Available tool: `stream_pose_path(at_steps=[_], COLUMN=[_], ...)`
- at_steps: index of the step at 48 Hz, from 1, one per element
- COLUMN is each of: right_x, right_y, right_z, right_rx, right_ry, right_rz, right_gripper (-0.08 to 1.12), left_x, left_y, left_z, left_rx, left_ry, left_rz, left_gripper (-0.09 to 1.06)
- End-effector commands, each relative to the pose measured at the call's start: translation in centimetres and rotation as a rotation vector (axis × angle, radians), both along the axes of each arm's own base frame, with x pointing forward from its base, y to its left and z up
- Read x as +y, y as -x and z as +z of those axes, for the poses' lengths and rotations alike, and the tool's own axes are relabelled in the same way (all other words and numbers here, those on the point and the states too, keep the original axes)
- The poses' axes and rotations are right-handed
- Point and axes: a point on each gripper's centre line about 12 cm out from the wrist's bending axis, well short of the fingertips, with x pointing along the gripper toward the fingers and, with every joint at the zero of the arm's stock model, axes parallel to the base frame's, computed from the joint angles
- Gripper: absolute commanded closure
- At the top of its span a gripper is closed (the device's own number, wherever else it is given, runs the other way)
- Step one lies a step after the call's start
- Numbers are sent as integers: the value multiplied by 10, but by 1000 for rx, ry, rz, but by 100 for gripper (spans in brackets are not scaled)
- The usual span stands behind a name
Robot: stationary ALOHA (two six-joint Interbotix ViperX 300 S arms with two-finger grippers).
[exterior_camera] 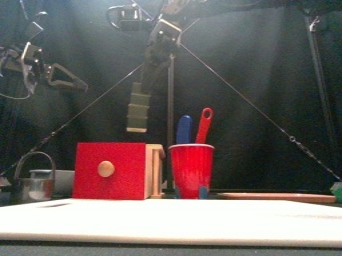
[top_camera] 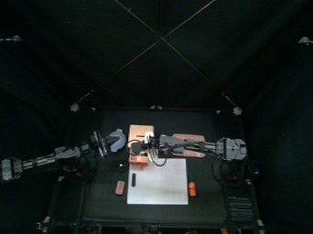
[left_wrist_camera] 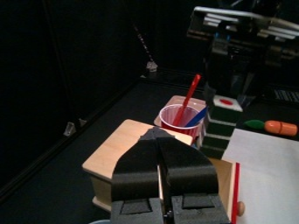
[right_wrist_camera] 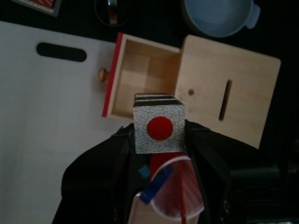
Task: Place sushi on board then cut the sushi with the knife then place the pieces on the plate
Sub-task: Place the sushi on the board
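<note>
Step one is in hand: your right gripper grasps the toy sushi roll, its white end red-centred, above the pale wooden box with its red drawer open. Next, carry it over the flat white cutting board and lower it. Your left gripper hovers clenched, empty. Black table, black curtains.

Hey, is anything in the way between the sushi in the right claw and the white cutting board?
Nothing visible blocks it. The right claw holds the sushi lifted over the open drawer; the white board lies just past the drawer's red front. Keeping it high should clear that front.
</note>
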Motion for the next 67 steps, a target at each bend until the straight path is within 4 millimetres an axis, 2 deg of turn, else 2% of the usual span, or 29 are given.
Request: stream_pose_path(at_steps=[1,5,13,20,24,28,31,37,42,46,50,57,61,67], right_x=[17,31,54,80,88,89,89,100,97,103,106,100,92,109], right_y=[28,44,76,93,97,97,95,77,65,58,55,54,54,55], right_z=[2,-14,-27,-48,-62,-71,-78,-78,-79,-81,-80,-71,-71,-71], right_rx=[14,23,-121,-260,-369,-415,-383,-364,-299,-250,-219,-180,-165,-208], right_ry=[-2,19,-14,-52,-71,-79,-74,-46,27,54,72,143,184,241], right_rz=[-67,-100,-78,17,57,69,67,112,135,152,158,157,54,-5], right_gripper=[37,37,37,38,38,38,37,37,37,37,37,37,37,37], left_x=[2,2,2,3,3,4,3,3,3,2,3,3,3,3], left_y=[-2,-2,-4,-4,-3,-3,-3,-1,-1,0,1,1,2,2], left_z=[9,9,17,18,17,17,15,8,5,2,0,-1,-2,-3], left_rx=[-26,-27,-48,-61,-67,-70,-65,-55,-49,-42,-36,-36,-32,-30], left_ry=[-9,-7,-14,4,20,28,32,49,55,58,59,59,61,62], left_rz=[3,3,3,9,14,16,15,21,21,21,25,26,26,28], left_gripper=[93,93,93,93,93,93,93,93,93,93,93,93,93,93])
